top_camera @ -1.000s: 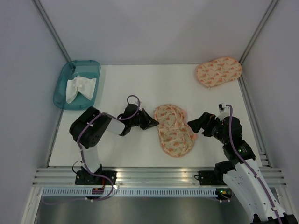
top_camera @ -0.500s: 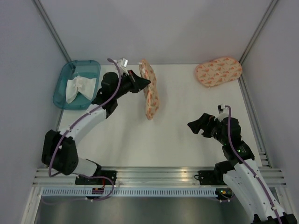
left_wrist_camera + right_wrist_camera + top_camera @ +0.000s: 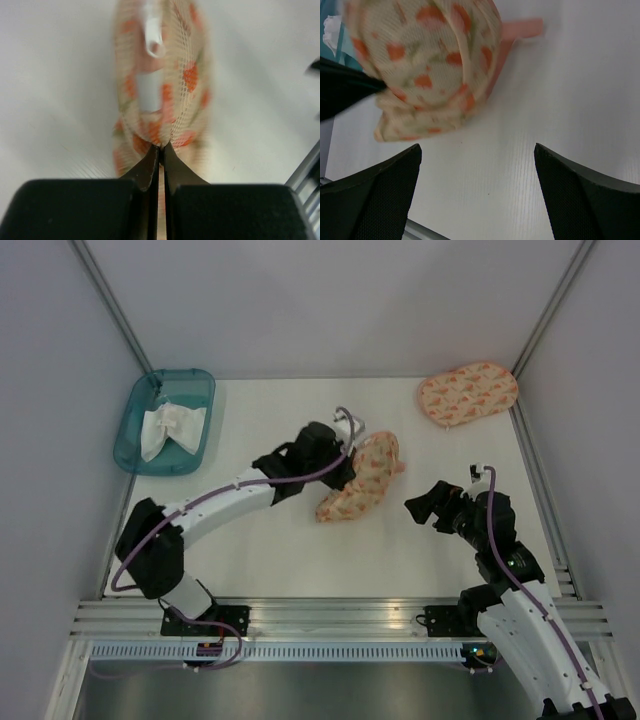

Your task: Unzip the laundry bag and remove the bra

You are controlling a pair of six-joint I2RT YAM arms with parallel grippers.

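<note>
Clamped tight with the left hand (image 3: pixel 161 146) - closed to a hairline gap, a fold of the mesh edge pinched inside. Holding the laundry bag (image 3: pixel 362 478) up off the bench (image 3: pixel 270 530) at that end, just right of centre, slanting from far right to near left. Lower end touching the surface or just clear of it: impossible to tell. Reads as a fast swing of the lifted bag.

Waiting over there with the right hand (image 3: pixel 476 150) - spread wide, nothing in it, near the bag but apart, aimed at bare bench beside it in the wrist view. Probably staged to catch the zipper pull against the left's anchor.

Now the look of the bag: pale peach mesh, orange-red blotches, puffed and rounded rather than flat, so likely something inside. No sight of the bra, though; no black showing anywhere. Blurred in both wrist views. A white tab (image 3: pixel 151 30) on the seam, possibly the pull, too smeared to call. A peach strip (image 3: pixel 522 28) poking out of the bag's edge.

Well away: a second pouch (image 3: pixel 468 393) in the same print at far right, a teal tray (image 3: pixel 195 385) with white cloth (image 3: pixel 170 428) at far left.
</note>
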